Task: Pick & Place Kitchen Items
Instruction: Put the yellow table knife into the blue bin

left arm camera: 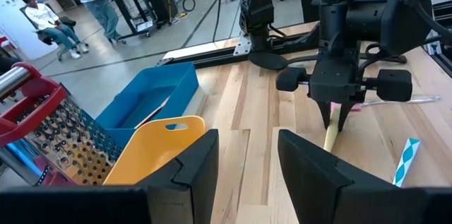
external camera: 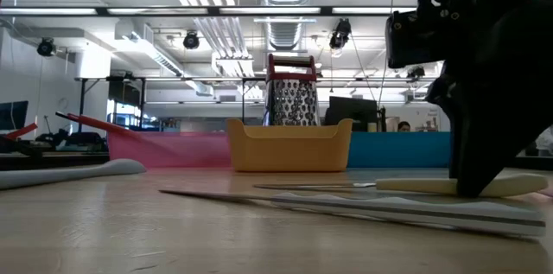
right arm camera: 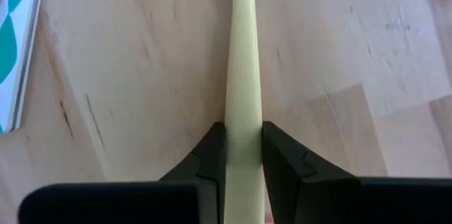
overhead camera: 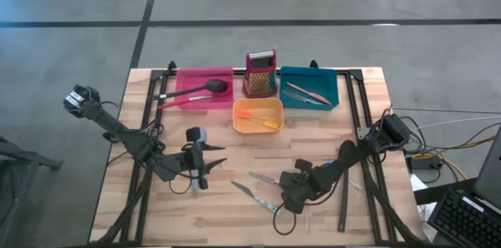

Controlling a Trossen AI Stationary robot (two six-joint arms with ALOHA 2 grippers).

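Observation:
My right gripper stands low over the table's near middle, shut on a knife with a cream handle. The knife lies flat on the wood and also shows in the low view. My left gripper is open and empty, to the knife's left in the high view. Another slim knife and a teal-patterned knife lie on the table beside the right gripper. A black spoon lies in the pink tray, and slim knives lie in the teal tray. My right gripper pinches the knife's cream handle between its two fingers, one on each long side. The fingers come from above, pointing down, and stand across the handle. The knife lies flat on the table with its blade pointing away from the gripper.
The red box grater stands upright between the pink and teal trays. The orange tray, with short orange and yellow pieces, sits in front of it. People show in the room beyond the table in the left wrist view.

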